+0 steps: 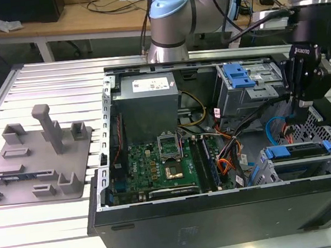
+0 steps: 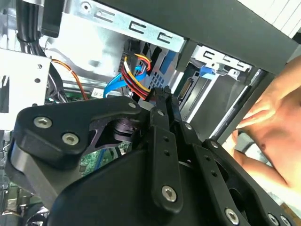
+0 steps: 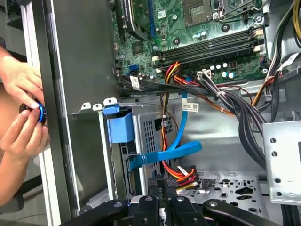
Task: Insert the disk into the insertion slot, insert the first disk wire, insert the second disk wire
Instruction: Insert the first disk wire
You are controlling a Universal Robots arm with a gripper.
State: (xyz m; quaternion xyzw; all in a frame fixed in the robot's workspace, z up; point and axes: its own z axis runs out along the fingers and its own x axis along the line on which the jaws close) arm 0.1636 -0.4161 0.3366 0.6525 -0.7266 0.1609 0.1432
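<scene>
The open computer case (image 1: 223,224) lies on the table (image 1: 59,242). At the exterior view's near right, the disk (image 1: 298,149) sits in the insertion slot (image 1: 264,173). Over it the gripper (image 1: 302,112) has its fingers almost closed, pinching the plug of a red-and-yellow wire bundle (image 3: 181,175)

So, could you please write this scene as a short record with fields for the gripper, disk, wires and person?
gripper: shut on the disk wire, a red, yellow and black bundle
disk: sits in the insertion slot, blue carrier showing
blue cable: lies across the cage, near the gripper
person's hands: outside the case wall, holding a small blue object
</scene>
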